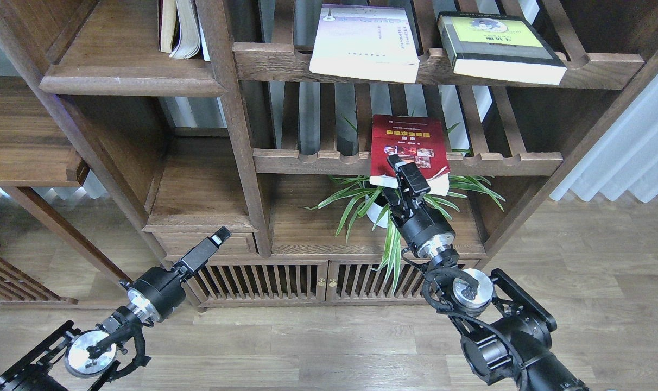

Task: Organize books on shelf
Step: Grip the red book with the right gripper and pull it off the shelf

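The dark red paperback (409,145), its cover bearing small photos, lay tilted on the lower slatted rack (329,161), with its near edge overhanging the scalloped front rail. The right gripper (406,175) met that overhanging edge, one finger above the cover and the other below it, closed on the book. Directly beneath the book stood a potted spider plant (361,202), its long green leaves spreading across the cabinet top (307,228) and partly hidden behind the right arm.

On the upper slatted rack (274,61), well apart from the red book, lay two more paperbacks: the pale white book (366,42) toward the middle and the thick yellow-green and black book (497,46) to its right, both projecting over the front rail.

To the left, beyond an upright post, was the solid dark-brown shelf (128,70) with a rounded moulded front edge. At its right end a few books (179,27) stood upright, only their lower parts in view.

The left gripper (209,245) hung low at the left, in front of the cabinet's drawer (204,243), near no book and holding nothing; its fingers appeared as one dark block, so their opening could not be told.

Slatted cabinet doors (285,282) closed the base, above a wooden floor (329,347). A white curtain (627,152) hung at the far right.
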`<state>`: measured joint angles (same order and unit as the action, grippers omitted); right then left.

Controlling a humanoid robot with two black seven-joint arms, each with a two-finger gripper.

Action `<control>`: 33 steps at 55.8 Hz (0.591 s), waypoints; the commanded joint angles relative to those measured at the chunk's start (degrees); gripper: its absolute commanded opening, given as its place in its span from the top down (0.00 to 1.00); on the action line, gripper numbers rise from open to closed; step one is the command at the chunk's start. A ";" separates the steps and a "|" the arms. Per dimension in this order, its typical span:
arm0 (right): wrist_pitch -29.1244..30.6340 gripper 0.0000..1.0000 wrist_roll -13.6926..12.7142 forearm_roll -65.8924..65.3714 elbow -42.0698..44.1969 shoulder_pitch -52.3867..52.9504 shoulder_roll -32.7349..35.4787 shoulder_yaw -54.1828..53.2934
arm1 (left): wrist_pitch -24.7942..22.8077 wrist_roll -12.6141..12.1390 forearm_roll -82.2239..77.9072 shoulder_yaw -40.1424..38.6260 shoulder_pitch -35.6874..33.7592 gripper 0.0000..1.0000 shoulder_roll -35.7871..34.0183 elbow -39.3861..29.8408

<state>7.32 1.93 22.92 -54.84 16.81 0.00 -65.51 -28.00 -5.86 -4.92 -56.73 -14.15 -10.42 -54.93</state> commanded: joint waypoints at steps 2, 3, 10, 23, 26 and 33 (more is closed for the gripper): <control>-4.42 0.12 0.00 1.34 0.08 0.16 0.00 -2.51 | 0.00 -0.03 0.00 0.04 0.00 0.00 0.05 0.00; -4.95 0.13 0.00 1.34 0.08 0.24 0.00 -2.78 | 0.00 -0.03 0.00 0.04 0.00 0.00 -0.04 0.00; -5.30 0.19 0.00 1.34 0.17 0.86 0.00 -3.39 | 0.00 -0.03 0.00 0.13 0.09 0.00 -0.04 0.00; -5.13 0.33 0.00 0.99 0.35 0.95 0.00 -3.66 | 0.00 -0.03 0.00 0.30 0.35 0.00 -0.04 0.00; -4.95 0.38 0.00 0.81 0.26 0.95 0.00 -3.57 | 0.00 -0.03 0.00 0.30 0.35 0.00 -0.04 0.00; -2.76 0.72 0.09 0.72 0.26 0.60 0.00 -4.01 | 0.00 -0.03 0.00 0.30 0.44 0.00 -0.13 0.00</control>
<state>2.61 1.94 23.70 -54.49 17.75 0.00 -69.16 -28.00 -5.89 -4.92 -56.42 -13.80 -10.49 -54.93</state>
